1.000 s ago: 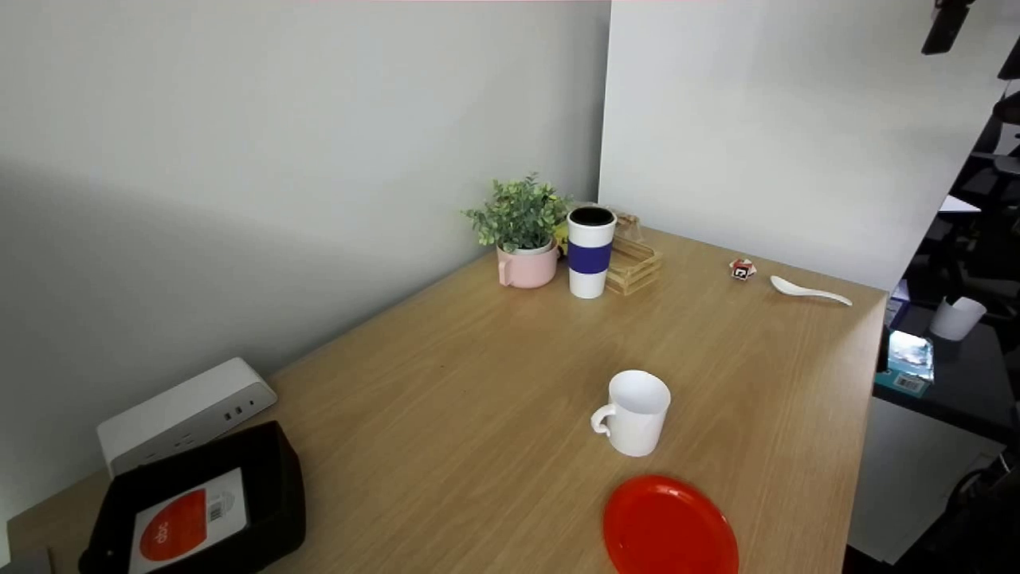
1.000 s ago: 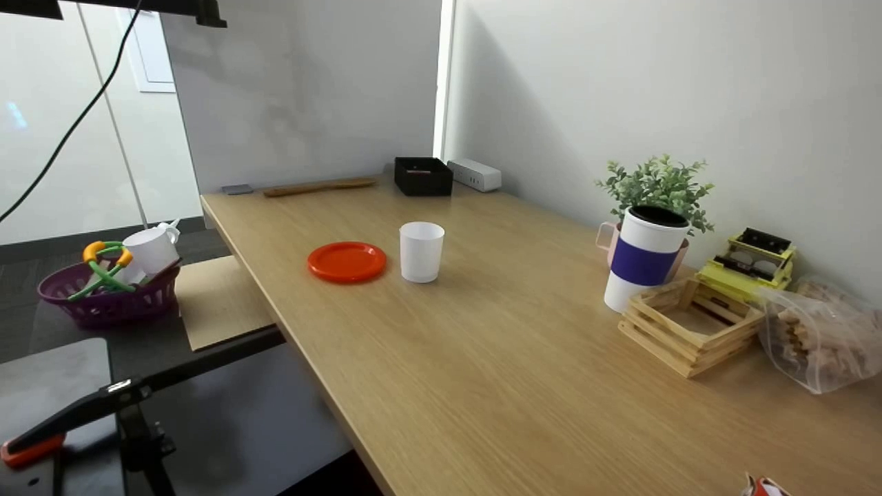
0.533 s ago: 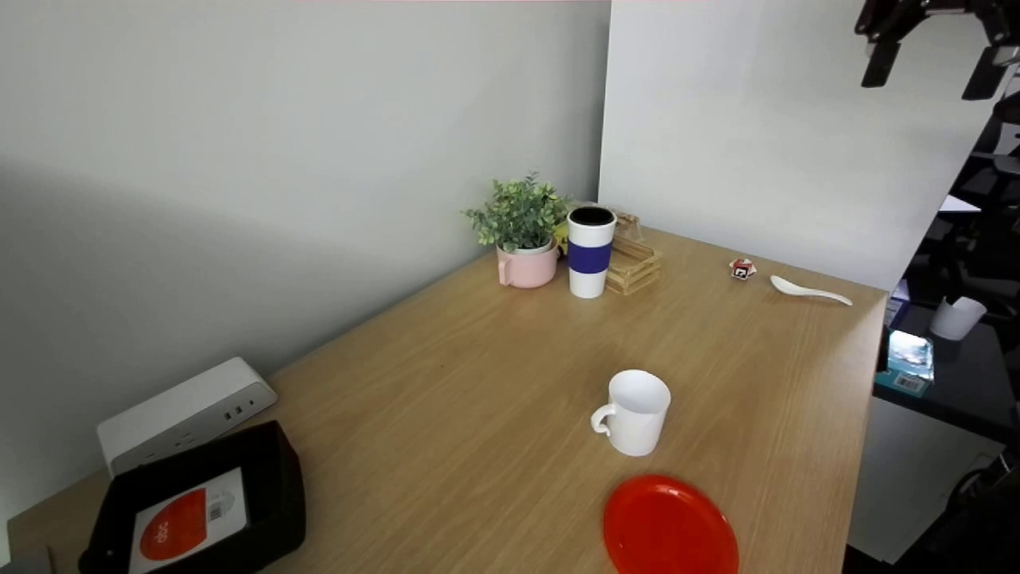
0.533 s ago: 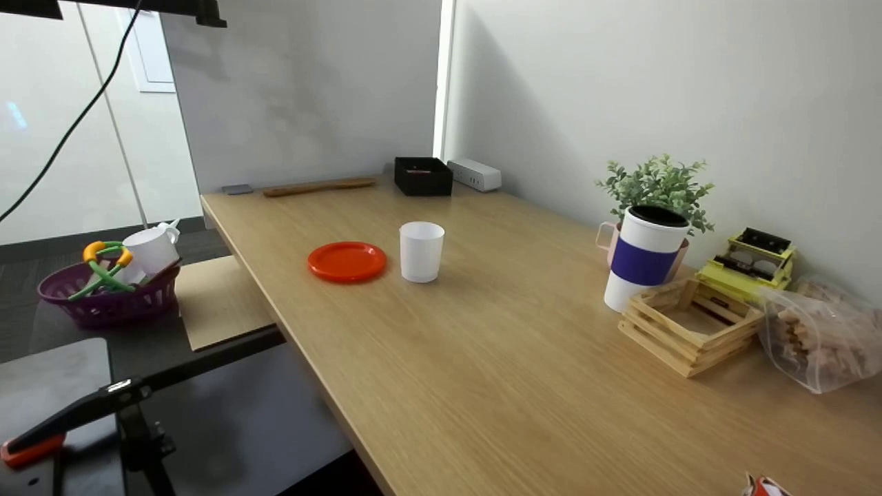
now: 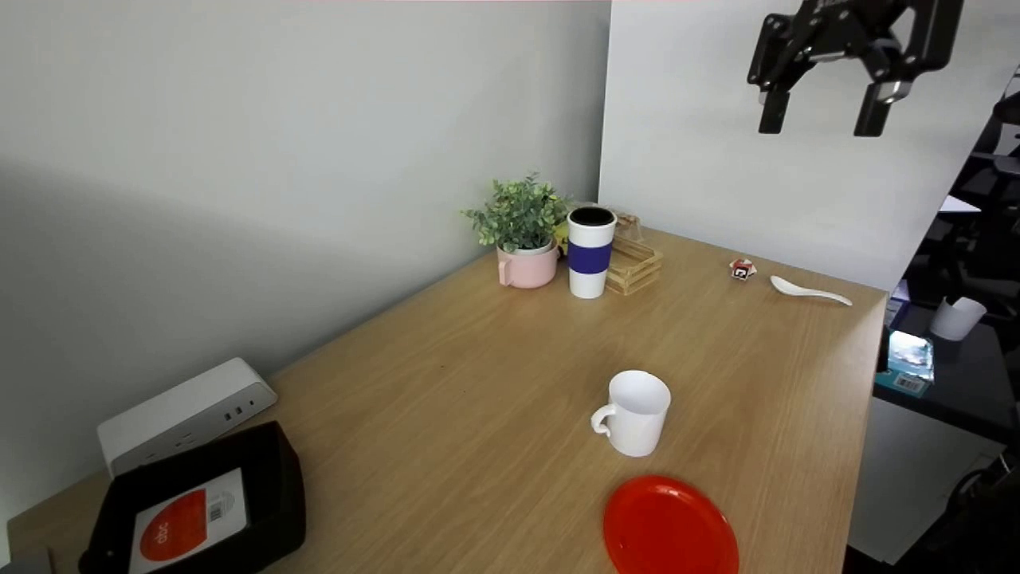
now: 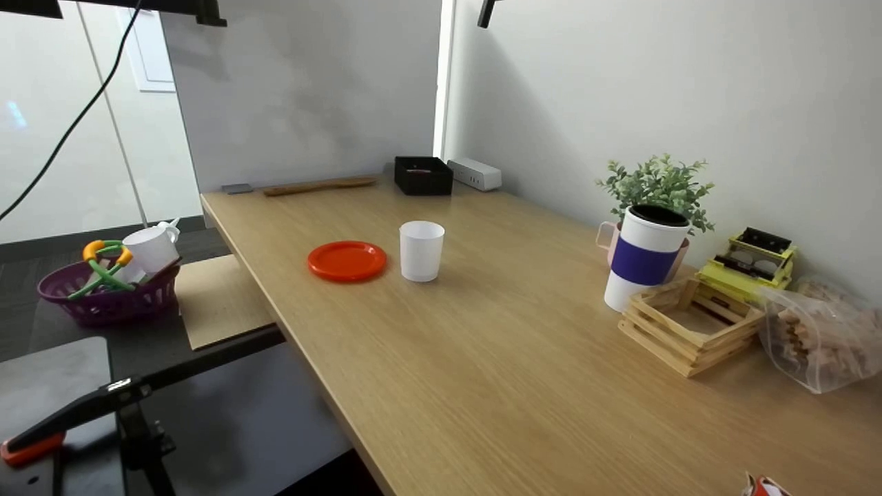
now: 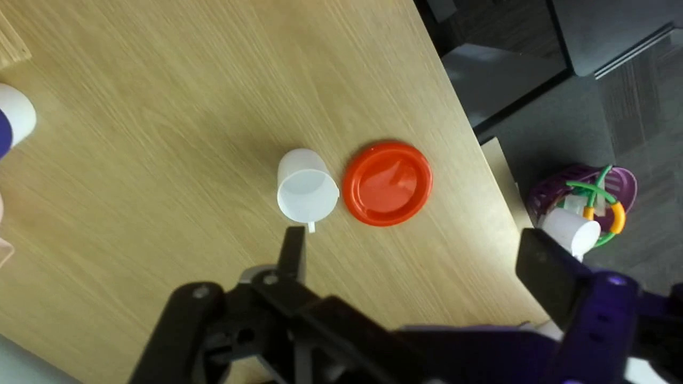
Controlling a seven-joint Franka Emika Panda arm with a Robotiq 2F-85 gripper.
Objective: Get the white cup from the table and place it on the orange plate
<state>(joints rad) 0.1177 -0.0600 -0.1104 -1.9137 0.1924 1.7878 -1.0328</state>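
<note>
The white cup (image 5: 635,422) stands upright on the wood-grain table (image 5: 478,430), its handle on one side. It shows in the other views too: the cup (image 6: 421,251) and the cup (image 7: 307,186). The flat orange plate (image 5: 669,526) lies close beside the cup with a small gap; the plate (image 6: 346,262) and plate (image 7: 388,184) hold nothing. My gripper (image 5: 820,132) is open, empty and high above the table. In the wrist view my gripper (image 7: 412,231) points down, fingers wide apart, with the cup's handle near the left fingertip. Only a fingertip (image 6: 486,15) shows in an exterior view.
A tall white tumbler with a blue band (image 5: 588,253), a potted plant in a pink mug (image 5: 527,269) and a wooden crate (image 5: 635,271) stand toward the back corner. A spoon (image 5: 805,292), a black tray (image 5: 280,510) and a power strip (image 5: 187,410) also lie there. Walls border the table.
My gripper has come in from the upper right of an exterior view, moving left and lower, still open. A fingertip now shows at the top elsewhere. The cup and plate have not moved.
</note>
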